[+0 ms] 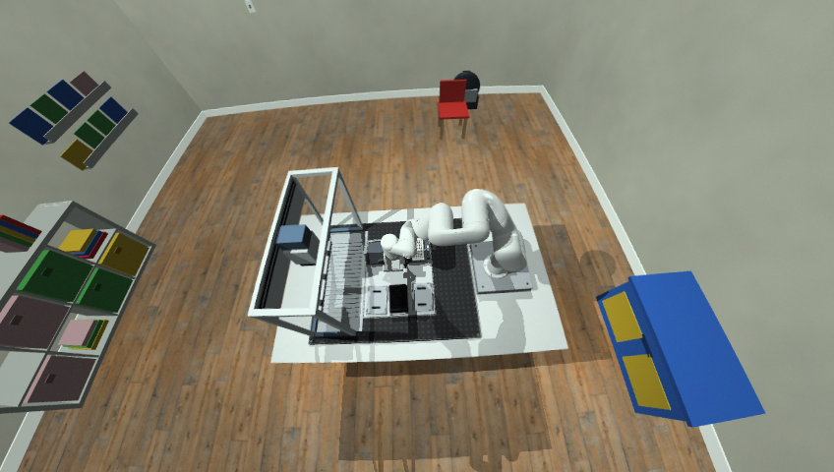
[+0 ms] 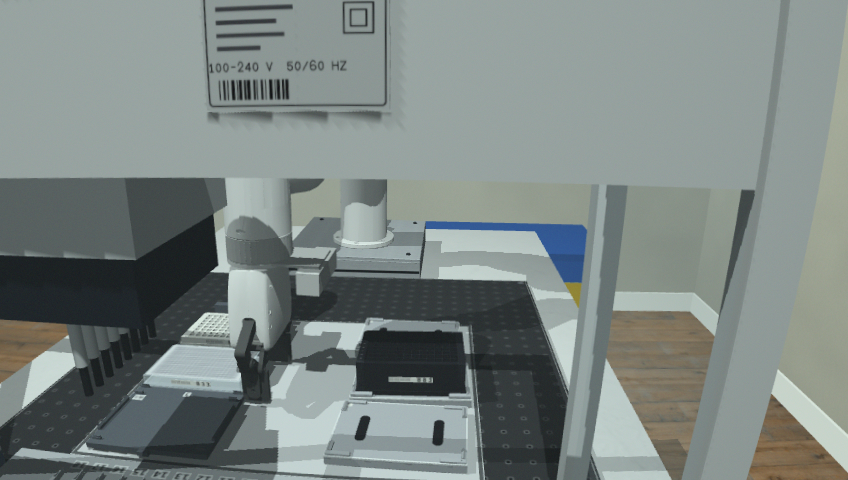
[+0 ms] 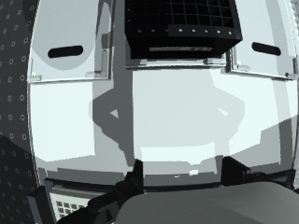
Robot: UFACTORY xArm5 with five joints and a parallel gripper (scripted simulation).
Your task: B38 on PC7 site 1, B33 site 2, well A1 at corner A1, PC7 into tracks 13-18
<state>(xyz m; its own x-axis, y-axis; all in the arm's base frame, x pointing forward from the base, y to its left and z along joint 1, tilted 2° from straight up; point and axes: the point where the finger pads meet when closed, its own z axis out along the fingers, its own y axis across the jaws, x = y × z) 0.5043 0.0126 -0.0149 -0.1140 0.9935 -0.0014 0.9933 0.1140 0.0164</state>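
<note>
The dark carrier PC7 [image 2: 172,398] lies on the apron at the left of the exterior view. The white 384-well plate B33 [image 2: 193,365] sits on its middle site. The 96-well plate B38 [image 2: 208,327] sits on the site behind it, toward the arm's base. The nearest site [image 2: 163,419] is bare. My gripper [image 2: 251,362] is open and empty, low beside the carrier's right edge next to B33. The black deep-well block B83 [image 2: 410,359] stands in its middle nest; it also shows in the wrist view [image 3: 181,7]. The nests on either side of it [image 3: 69,25] [image 3: 258,25] are empty.
The instrument's pipetting head [image 2: 89,249] hangs over the left, with dark tips [image 2: 107,350] reaching down near the carrier. The rails [image 1: 345,268] lie inside the white frame [image 1: 298,245]. A frame post [image 2: 589,333] stands at the right. The arm's base [image 2: 363,237] is at the back.
</note>
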